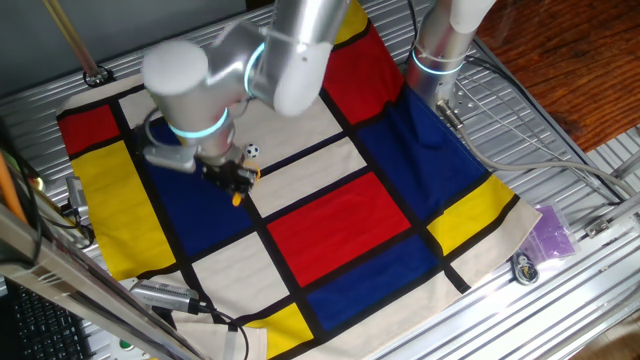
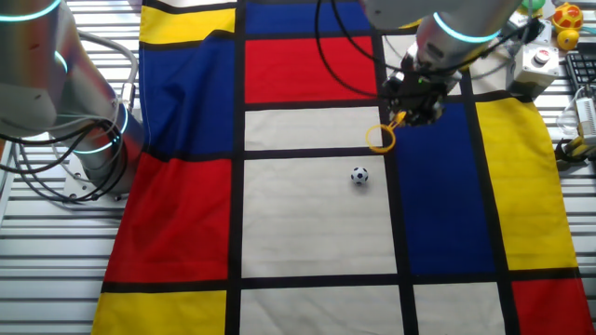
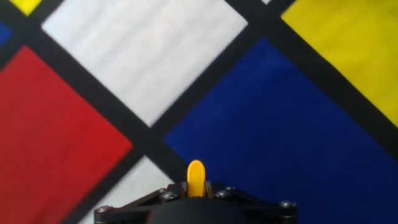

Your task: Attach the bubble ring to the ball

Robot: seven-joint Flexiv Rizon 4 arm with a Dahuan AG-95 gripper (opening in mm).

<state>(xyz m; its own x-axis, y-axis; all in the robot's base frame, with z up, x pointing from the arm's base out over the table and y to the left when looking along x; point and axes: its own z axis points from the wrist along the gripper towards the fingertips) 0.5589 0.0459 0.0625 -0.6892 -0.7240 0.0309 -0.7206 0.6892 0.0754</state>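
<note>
The bubble ring (image 2: 381, 138) is a thin orange-yellow loop with a short handle. My gripper (image 2: 402, 115) is shut on its handle, and the loop sticks out sideways from the fingers just above the cloth. In the hand view the handle's end shows as a yellow tab between the jaws. In one fixed view the loop sticks out beside the gripper (image 1: 234, 180). The ball (image 2: 359, 175) is tiny, white with dark marks, and lies on a white square a short way from the loop. It also shows in both fixed views (image 1: 252, 151). It is out of the hand view.
The checked cloth (image 2: 307, 223) of red, blue, yellow and white squares covers the table. A second arm's base (image 1: 440, 50) stands at the cloth's edge. Cables (image 2: 56, 158) lie beside it. A purple bag (image 1: 550, 232) and small toys (image 2: 563, 19) lie off the cloth.
</note>
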